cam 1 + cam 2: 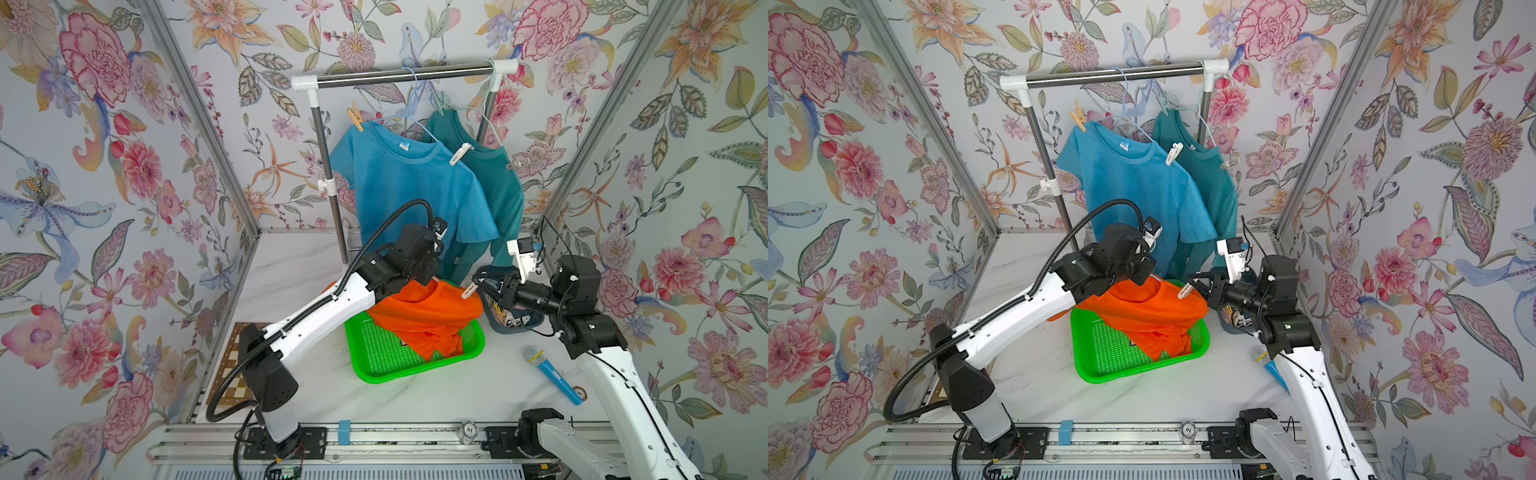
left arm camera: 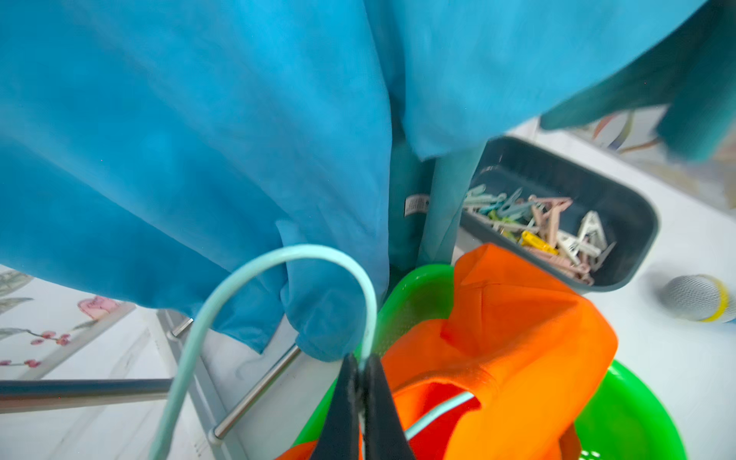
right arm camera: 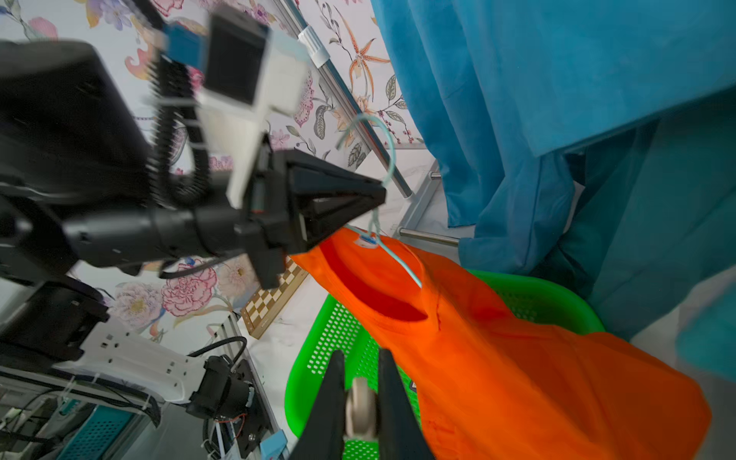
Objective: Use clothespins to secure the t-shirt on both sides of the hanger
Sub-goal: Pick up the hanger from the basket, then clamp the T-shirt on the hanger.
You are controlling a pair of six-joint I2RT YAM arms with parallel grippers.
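Left pincer [image 2: 361, 360] is clamped tight, its black jaws pressed together on the thin wire neck of a pale mint hanger [image 2: 306, 249], just below the curve of the hook. It reaches in from the left, past a chessboard [image 1: 232, 392] lying at the edge of the table [image 1: 436, 399]. The hanger's wire runs down into the collar of an orange t-shirt [image 1: 432, 316], so the collar end is held up while the rest of the cloth sags in folds into a green tray [image 1: 374, 370] beneath it.

Right of the shirt, the right pincer [image 3: 361, 358] is nearly closed on a beige clothespin [image 3: 360, 406], gripping it by one end. In both top views the free end sticks out toward the shirt's shoulder and is close to it, though I cannot tell whether it touches the cloth. Under that pincer's wrist sits a dark grey bin [image 2: 577, 187] holding the loose clothespins [image 2: 557, 239], a heap of pink, white, yellow and pale blue ones.

Nearer the front, right of the tray, a blue microphone [image 1: 550, 374] lies on the table. Behind all this a rail [image 1: 399, 75] carries a blue shirt [image 1: 407, 187], pinned at both shoulders, and to its right a teal shirt [image 1: 505, 195].
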